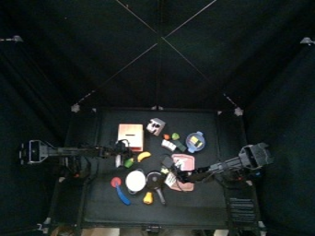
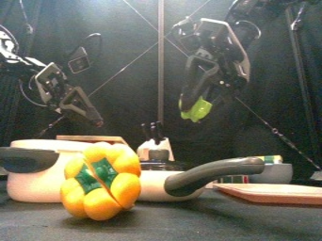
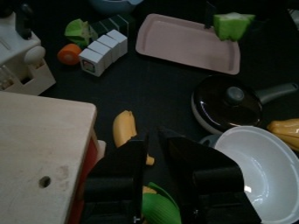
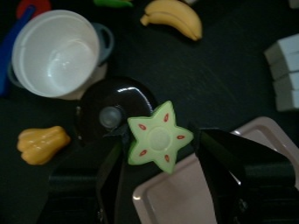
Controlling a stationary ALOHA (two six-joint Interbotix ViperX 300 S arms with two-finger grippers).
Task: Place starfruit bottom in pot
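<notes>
My right gripper (image 4: 160, 147) is shut on a green, star-shaped starfruit piece (image 4: 156, 134) and holds it in the air. Below it lie a black pan with a lid (image 4: 111, 109) and the edge of a pink tray (image 4: 176, 197). In the front view the starfruit (image 2: 195, 108) hangs well above the black pan's handle (image 2: 208, 176). A white pot (image 4: 56, 51) stands beside the pan; it also shows in the front view (image 2: 44, 174). My left gripper (image 3: 152, 166) is shut and empty, over a banana (image 3: 125, 129) next to a wooden board (image 3: 41, 149).
A yellow bell pepper (image 2: 101, 181) stands at the table's front. The pink tray (image 3: 187, 44), white blocks (image 3: 103, 51), a carrot piece and a banana (image 4: 176, 16) lie around. The left wrist view shows the white pot (image 3: 263, 162) beside the black pan (image 3: 228, 101).
</notes>
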